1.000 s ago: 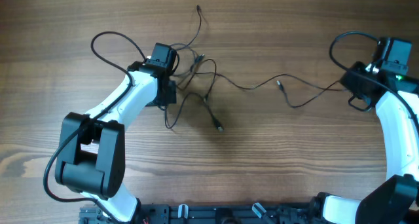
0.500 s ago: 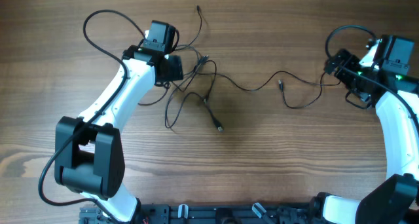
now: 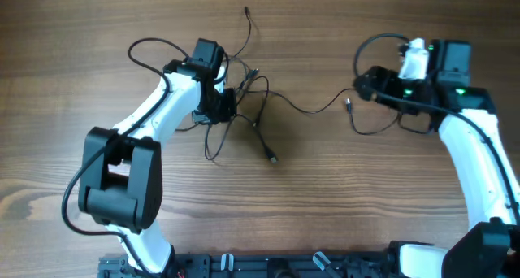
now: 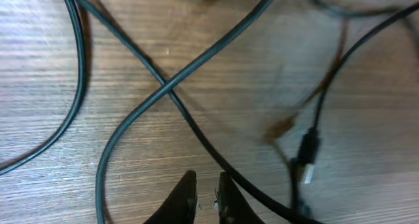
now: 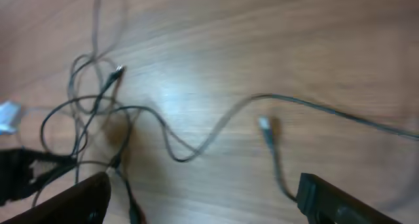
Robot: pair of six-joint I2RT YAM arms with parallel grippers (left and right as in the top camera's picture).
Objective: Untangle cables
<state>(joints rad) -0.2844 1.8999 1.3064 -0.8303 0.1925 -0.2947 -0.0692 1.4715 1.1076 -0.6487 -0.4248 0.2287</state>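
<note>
The cables [image 3: 253, 87] lie tangled in a knot at the table's middle left. One thin strand [image 3: 313, 107] runs right from the knot to a small plug [image 3: 347, 105]. My left gripper [image 3: 227, 107] sits low over the left side of the knot. In the left wrist view its fingertips [image 4: 207, 196] stand shut with nothing between them; two cords cross [image 4: 167, 90] just ahead, and one passes close beside the right finger [image 4: 226, 198]. My right gripper [image 3: 364, 84] hovers by the plug end, open; in its wrist view [image 5: 203, 204] the plug [image 5: 264, 124] lies ahead between the wide-spread fingers.
Thicker black arm wiring loops out behind the left wrist [image 3: 150, 50] and above the right wrist [image 3: 378, 46]. A slack cord loop [image 3: 375, 128] lies under the right arm. Both arm bases [image 3: 284, 266] stand along the near edge.
My left gripper moved right over the knot and closed after opening briefly. My right arm swung left toward the plug end, its jaws now spread wide.
</note>
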